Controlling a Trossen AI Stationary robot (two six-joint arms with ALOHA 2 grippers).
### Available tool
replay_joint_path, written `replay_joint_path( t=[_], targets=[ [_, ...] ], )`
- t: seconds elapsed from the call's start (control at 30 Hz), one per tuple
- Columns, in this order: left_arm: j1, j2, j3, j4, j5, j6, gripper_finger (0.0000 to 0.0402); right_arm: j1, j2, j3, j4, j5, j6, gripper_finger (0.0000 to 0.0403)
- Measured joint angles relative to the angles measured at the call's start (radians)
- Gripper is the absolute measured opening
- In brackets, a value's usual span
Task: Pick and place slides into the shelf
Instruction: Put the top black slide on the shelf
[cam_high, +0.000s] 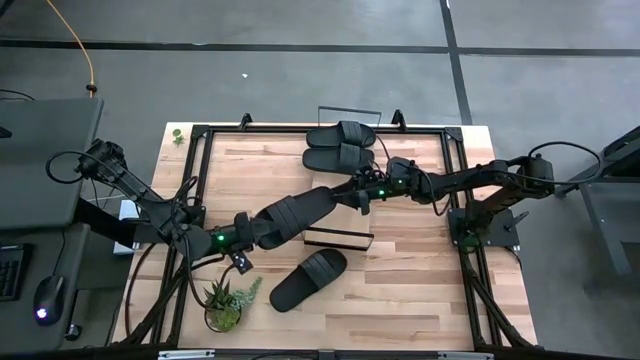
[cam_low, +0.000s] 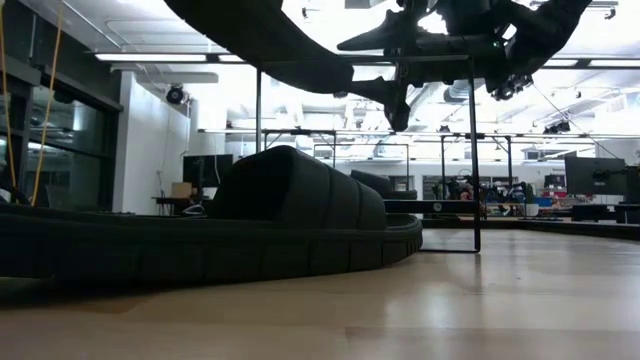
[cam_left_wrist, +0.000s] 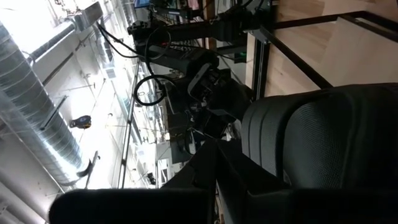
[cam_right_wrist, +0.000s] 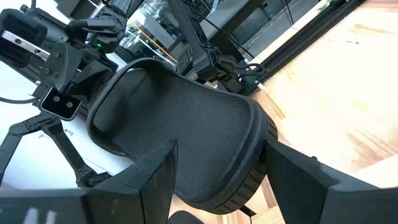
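The left pincer (cam_high: 243, 236) is clamped on one end of a raised slide (cam_high: 295, 217). The right pincer (cam_high: 352, 192) stands wide around its other end. Beyond the right pincer, two slides (cam_high: 340, 146) lie on the shelf (cam_high: 250, 142); a fourth slide (cam_high: 308, 279) rests on the counter (cam_high: 420, 290) near the left pincer.

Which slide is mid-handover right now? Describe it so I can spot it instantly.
Start from the butcher-block table and look at its middle, where both arms meet. The slide there is held above the board, the shut left gripper at one end and the open right gripper around the other. Unlike the pair at the far edge and the single one lying near the plant, it is airborne.
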Motion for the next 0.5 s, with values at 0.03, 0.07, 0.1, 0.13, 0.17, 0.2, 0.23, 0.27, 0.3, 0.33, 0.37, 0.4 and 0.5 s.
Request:
replay_joint_path(
  t=[0.03,0.07,0.1,0.13,0.17,0.2,0.23,0.27,0.3,0.33,0.37,0.4,0.5],
  targets=[
    [0.0,0.0,0.0,0.0,0.0,0.0,0.0,0.0,0.0,0.0,-0.001,0.0,0.0,0.0222],
    [0.001,0.0,0.0,0.0,0.0,0.0,0.0,0.0,0.0,0.0,-0.004,0.0,0.0,0.0222],
    [0.001,0.0,0.0,0.0,0.0,0.0,0.0,0.0,0.0,0.0,-0.007,0.0,0.0,0.022],
    [0.001,0.0,0.0,0.0,-0.001,0.0,0.0,0.0,0.0,0.0,-0.014,0.0,0.0,0.0217],
    [0.001,0.0,0.0,0.0,-0.002,0.0,0.0,0.0,0.0,0.001,-0.021,0.0,0.0,0.021],
    [0.001,0.0,0.0,0.0,-0.002,0.0,0.0,0.0,0.0,0.001,-0.029,0.0,0.0,0.0201],
    [0.001,0.0,0.0,0.0,-0.003,0.0,0.0,0.001,0.0,0.001,-0.04,0.002,-0.001,0.0189],
    [0.001,0.0,0.0,0.0,-0.003,0.0,0.0,0.001,0.0,0.001,-0.048,0.005,-0.002,0.0175],
    [0.002,0.0,0.0,0.0,-0.003,0.0,0.0,0.001,0.0,0.001,-0.053,0.01,-0.006,0.0157],
    [0.002,0.0,0.0,0.0,-0.003,0.001,0.0,0.001,0.0,0.001,-0.057,0.015,-0.009,0.0139],
    [0.002,0.0,0.0,0.0,-0.003,0.001,0.0,0.001,0.0,0.001,-0.058,0.022,-0.011,0.012],
    [0.002,0.0,0.0,0.0,-0.003,0.001,0.0,0.001,0.0,0.001,-0.059,0.028,-0.011,0.0101],
    [0.002,0.0,0.0,0.0,-0.002,0.004,0.0,0.001,0.0,0.001,-0.059,0.046,-0.019,0.0047]
  ],
)
